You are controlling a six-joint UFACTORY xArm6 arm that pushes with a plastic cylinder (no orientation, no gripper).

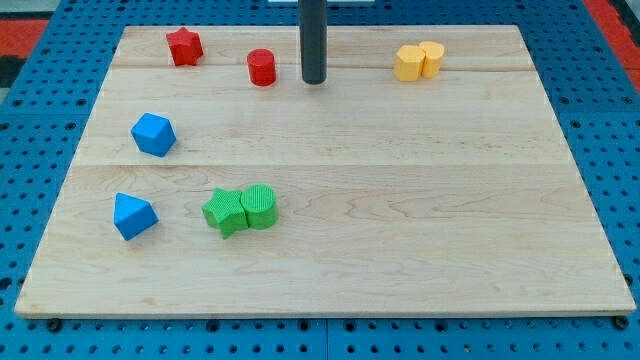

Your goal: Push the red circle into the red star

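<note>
No claw is carried by the arm; instead a straight dark rod is seen, so an open or closed state does not apply. In the camera view, my tip (314, 81) is set down on the desk (400, 200) near the view's top, just to the view's right of the red circle (262, 68), with a narrow gap left between them.

Eight blocks are counted on the desk. Two are red: the red circle and the red star (184, 46). Two are blue: one blue block (153, 134) at the view's left and a second blue block (134, 216) below it, both faceted, their exact shapes not being clear. Two are green: a green star (225, 211) and a green circle (259, 206), which are touching. Two are yellow: a yellow block (409, 62) and a yellow heart (432, 58), pressed together at the view's top right.

The rod is held upright, entering from the view's top edge, with its upper part cut off by the frame.

The red circle is shown as a short upright cylinder. It is placed between the red star and my tip, apart from the star, which lies to the view's left and slightly higher.
</note>
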